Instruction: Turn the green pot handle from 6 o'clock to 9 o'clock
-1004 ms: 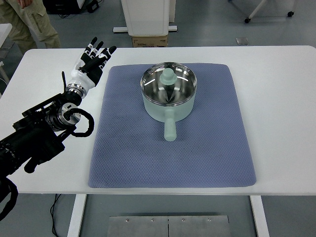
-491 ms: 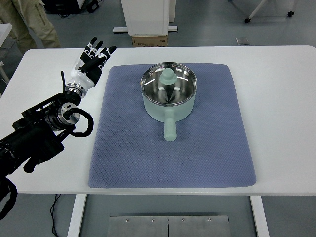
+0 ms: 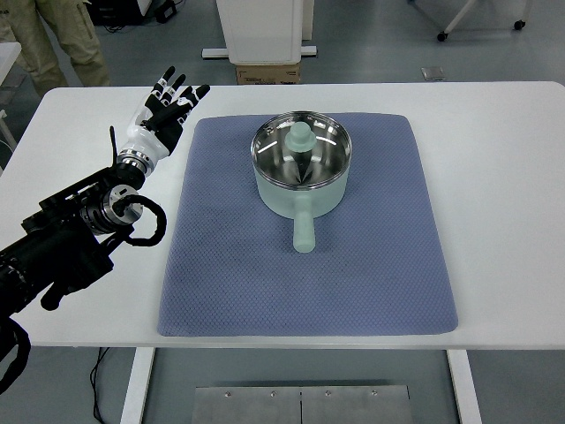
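Mat (image 3: pixel 229 283) covers white table (image 3: pixel 503 177); grey floor beyond, person (image 3: pixel 62 35) standing.

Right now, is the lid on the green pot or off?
On. The glass lid sits level on the green pot, with its green knob upright at the centre.

White table (image 3: pixel 503 177), blue mat (image 3: pixel 371 274) on it
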Robot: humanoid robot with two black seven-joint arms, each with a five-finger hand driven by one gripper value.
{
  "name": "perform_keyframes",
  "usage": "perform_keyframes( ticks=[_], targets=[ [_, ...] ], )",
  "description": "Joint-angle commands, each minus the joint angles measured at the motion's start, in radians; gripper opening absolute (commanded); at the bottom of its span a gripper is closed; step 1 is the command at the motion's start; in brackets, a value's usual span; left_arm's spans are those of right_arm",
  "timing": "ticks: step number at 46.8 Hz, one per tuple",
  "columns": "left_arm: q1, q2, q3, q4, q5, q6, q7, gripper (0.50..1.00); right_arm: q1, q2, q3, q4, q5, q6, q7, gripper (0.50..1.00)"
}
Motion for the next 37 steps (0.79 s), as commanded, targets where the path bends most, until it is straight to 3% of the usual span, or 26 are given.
perform_keyframes(
  ticks=[1,28,37],
  targets=[
    [-0.004,0.021,-0.001,0.0,0.011,-0.001,0.0,1.0,0.0,0.0,0.001,0.0,0.0,0.0,0.0,1.0],
    [-0.069,0.12,-0.001,-0.004,0.066,-0.007,-0.001,1.0,0.0,0.0,0.001,0.0,0.0,0.0,0.0,1.0],
    [-0.11,0.163,0.0,-0.056,0.184,-0.009,-0.024,1.0,0.0,0.0,0.001,0.0,0.0,0.0,0.0,1.0]
  ],
)
